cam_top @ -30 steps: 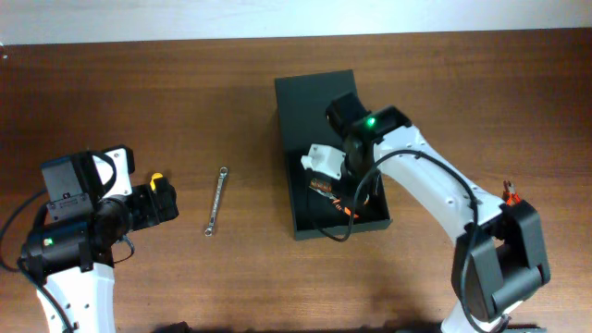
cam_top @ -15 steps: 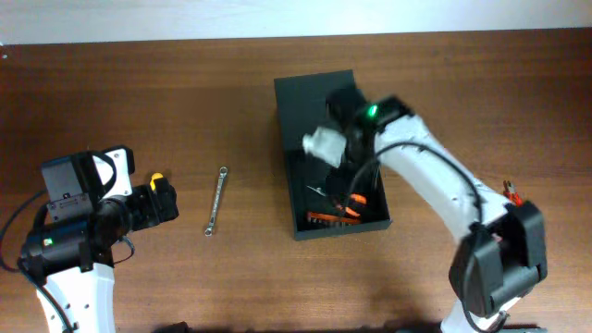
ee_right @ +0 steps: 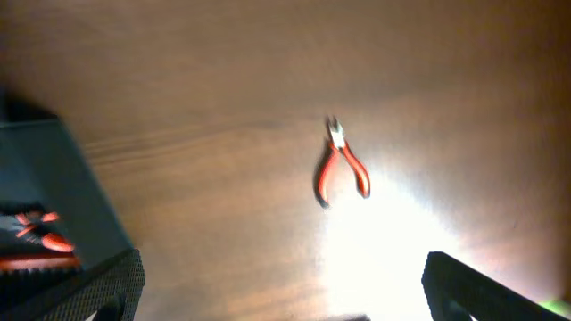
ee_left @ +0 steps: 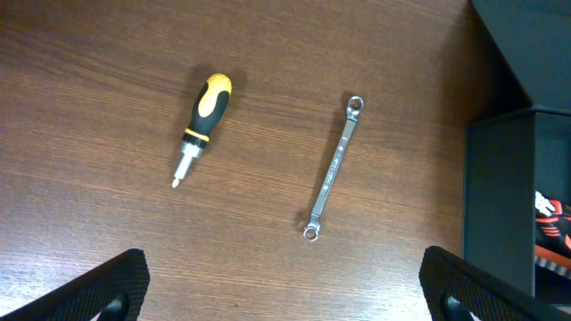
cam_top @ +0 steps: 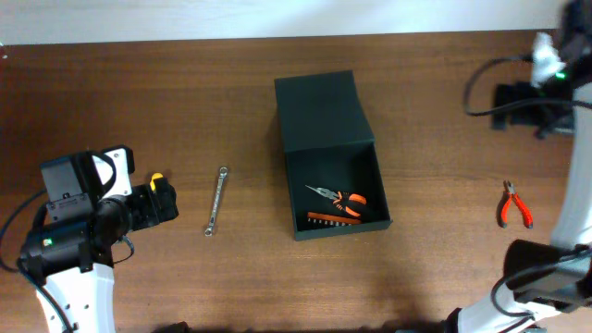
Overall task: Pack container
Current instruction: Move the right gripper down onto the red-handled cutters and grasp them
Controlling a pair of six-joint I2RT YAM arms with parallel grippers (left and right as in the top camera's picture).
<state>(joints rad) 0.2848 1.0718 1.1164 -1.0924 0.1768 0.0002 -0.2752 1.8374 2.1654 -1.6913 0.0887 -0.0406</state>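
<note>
Presently, the dark green container [cam_top: 326, 120] stood open at the middle of the worktop [cam_top: 185, 92], the right tool [ee_right: 285, 285] and left tool [ee_left: 285, 285] both hung spread and empty, and the fetch step in hand likely called for the right tool to descend onto the red cutters [ee_right: 342, 165].

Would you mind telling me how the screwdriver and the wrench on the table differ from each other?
The screwdriver has a fat yellow and black handle; the wrench is bare metal. The screwdriver is short and stubby, the wrench longer and slim with a ring at each end. The wrench lies nearer the container than the screwdriver. Both lie flat on the table, outside the container, at a similar tilt.
</note>
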